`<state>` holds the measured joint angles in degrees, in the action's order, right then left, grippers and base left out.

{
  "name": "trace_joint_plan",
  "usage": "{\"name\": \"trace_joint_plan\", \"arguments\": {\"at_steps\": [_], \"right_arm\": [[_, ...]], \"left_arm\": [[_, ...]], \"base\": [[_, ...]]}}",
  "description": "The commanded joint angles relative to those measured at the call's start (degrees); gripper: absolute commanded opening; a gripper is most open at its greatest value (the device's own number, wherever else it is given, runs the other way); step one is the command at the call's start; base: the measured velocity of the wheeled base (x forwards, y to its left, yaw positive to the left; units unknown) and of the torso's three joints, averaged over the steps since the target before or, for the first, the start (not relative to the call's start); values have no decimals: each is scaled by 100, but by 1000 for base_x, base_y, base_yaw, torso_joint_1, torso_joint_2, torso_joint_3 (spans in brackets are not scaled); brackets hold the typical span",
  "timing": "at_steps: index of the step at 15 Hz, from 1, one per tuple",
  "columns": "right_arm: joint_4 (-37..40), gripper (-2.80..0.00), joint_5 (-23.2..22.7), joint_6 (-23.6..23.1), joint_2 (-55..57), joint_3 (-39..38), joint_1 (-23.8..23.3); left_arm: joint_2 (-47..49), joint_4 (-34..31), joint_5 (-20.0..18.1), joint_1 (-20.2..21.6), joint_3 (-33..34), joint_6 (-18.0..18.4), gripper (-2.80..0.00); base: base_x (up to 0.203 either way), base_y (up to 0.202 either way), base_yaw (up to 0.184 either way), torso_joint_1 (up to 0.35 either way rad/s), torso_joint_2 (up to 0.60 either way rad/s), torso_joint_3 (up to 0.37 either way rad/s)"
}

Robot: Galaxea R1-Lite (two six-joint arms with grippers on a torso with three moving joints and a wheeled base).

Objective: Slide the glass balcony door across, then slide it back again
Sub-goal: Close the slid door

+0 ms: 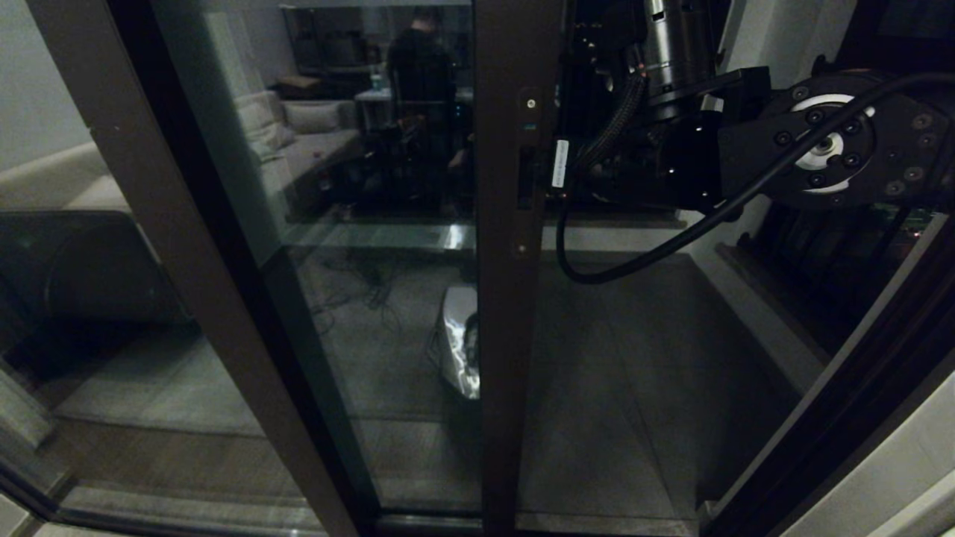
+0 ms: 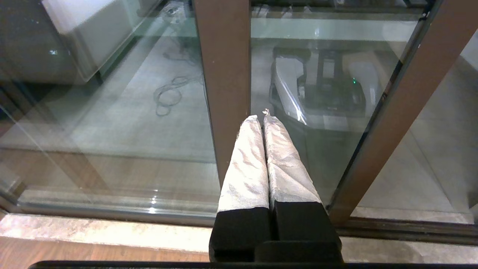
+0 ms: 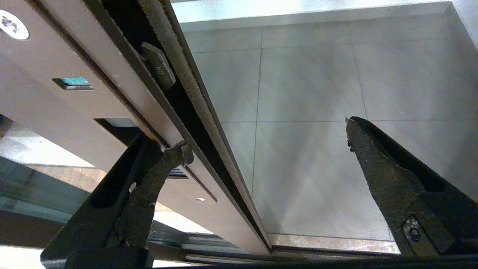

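The glass balcony door (image 1: pixel 373 246) stands partly slid across. Its dark brown stile (image 1: pixel 515 313) runs upright through the middle of the head view, with the black handle slot (image 1: pixel 526 175) between small screws. My right gripper (image 1: pixel 550 183) is at the stile's free edge at handle height. In the right wrist view that gripper (image 3: pixel 267 140) is open: one fingertip (image 3: pixel 179 151) rests on the stile (image 3: pixel 48 63) beside the slot (image 3: pixel 119 129), the other fingertip (image 3: pixel 353 132) hangs over the balcony tiles. My left gripper (image 2: pixel 260 117) is shut on nothing, low down, pointing at the glass.
Right of the stile is the open gap onto the grey-tiled balcony floor (image 1: pixel 634 373). A dark jamb (image 1: pixel 858 388) bounds the gap, with black railings (image 1: pixel 821 253) beyond. The fixed pane's wide brown post (image 2: pixel 224 74) is by my left gripper. The floor track (image 3: pixel 336 248) runs below.
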<state>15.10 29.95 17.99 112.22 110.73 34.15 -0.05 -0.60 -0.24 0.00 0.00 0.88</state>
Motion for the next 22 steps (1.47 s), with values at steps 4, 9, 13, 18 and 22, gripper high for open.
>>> {"name": "trace_joint_plan", "arguments": {"at_steps": [4,9,13,18,22], "right_arm": [[19,0,46,11,-156,-110,-66],[19,0,46,2,-156,-174,-119],[19,0,46,-15,-235,-275,-211],[13,0,46,-33,-329,-454,-326],[10,0,46,-59,-385,-561,-488]], "left_arm": [[-4,-2,-2,8,9,0,-280],[-4,1,-2,9,9,0,-280],[-4,-2,-2,4,9,0,-280],[-4,-1,-2,0,9,0,-280],[-4,-2,-2,0,9,0,-280]], "base": [[0,0,0,0,0,0],[0,0,0,0,0,0],[0,0,0,0,0,0],[0,0,0,0,0,0],[0,0,0,0,0,0]]}}
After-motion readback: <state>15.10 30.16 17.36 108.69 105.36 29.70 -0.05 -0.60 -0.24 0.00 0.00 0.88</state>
